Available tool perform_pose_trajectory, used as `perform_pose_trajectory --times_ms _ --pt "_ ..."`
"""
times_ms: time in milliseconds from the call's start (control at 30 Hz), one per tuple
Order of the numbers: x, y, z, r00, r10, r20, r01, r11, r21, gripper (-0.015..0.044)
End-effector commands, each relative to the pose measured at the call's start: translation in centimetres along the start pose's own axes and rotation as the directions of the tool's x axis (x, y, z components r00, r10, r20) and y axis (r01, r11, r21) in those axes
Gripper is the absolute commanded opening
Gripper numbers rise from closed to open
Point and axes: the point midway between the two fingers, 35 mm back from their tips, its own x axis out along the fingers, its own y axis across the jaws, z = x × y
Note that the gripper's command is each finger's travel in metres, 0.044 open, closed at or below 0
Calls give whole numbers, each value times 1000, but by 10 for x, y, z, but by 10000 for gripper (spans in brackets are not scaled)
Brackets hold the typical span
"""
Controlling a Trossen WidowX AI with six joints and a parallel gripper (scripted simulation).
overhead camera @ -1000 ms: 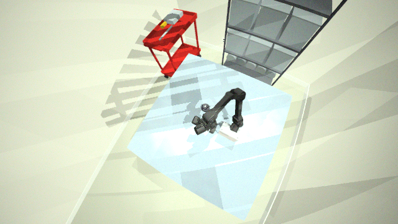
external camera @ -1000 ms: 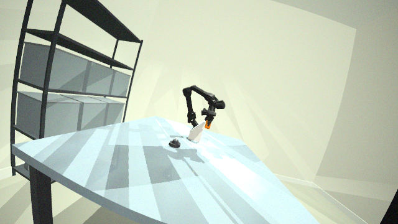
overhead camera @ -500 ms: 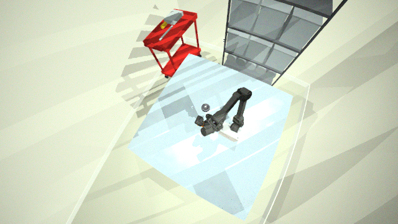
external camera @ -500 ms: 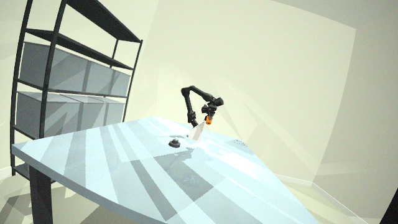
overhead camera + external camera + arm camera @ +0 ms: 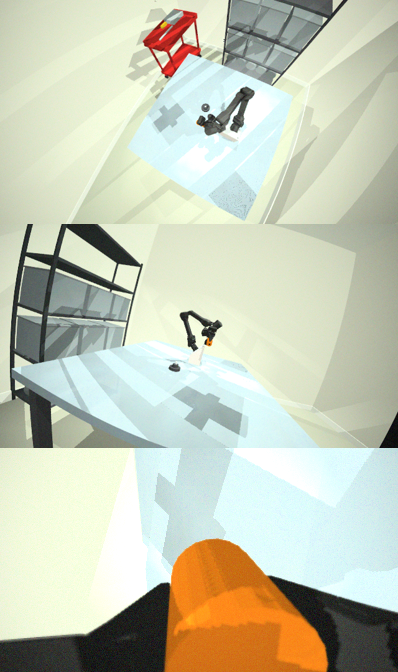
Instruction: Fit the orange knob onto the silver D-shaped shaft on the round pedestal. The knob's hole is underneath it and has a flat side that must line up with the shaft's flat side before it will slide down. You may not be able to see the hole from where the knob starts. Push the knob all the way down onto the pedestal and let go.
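Wrist view is filled by the orange knob (image 5: pixel 235 613), a smooth rounded cylinder that runs from the bottom edge up to the middle of the picture. The black jaws are pinching it on both sides, at about 9 and 3 o'clock around its body, and they do not close fully because the knob stands between them. It looks stiff and solid, so it should not bend or crush under the grip, and I judge it as light, since the thin arm carries it high without trouble. Its side looks smooth and maybe slippery, so a hold on the curved wall, low and square, seems best; this also leaves the underside free for the shaft. The hole and its flat side I cannot see in any view.

From the exterior camera the knob hangs in the gripper (image 5: pixel 209 342) well above the desk (image 5: pixel 102 398). The round pedestal (image 5: pixel 175 367) stands on the desk at about 8 o'clock from the knob, well apart from it. The silver shaft on it is only a small pale spot, too small to read its flat. In the top view the pedestal (image 5: pixel 205 107) lies at about 12 o'clock from the gripper.
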Motion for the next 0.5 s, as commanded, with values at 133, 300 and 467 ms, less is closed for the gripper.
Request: perform_pose_trajectory --times_ms 133,300,467 --pt "-1 -1 1 997 73 1 -73 997 -4 0" --pt "1 -3 0 997 80 -1 -80 997 -4 0" --pt "1 -3 0 997 80 -1 -80 997 -4 0"
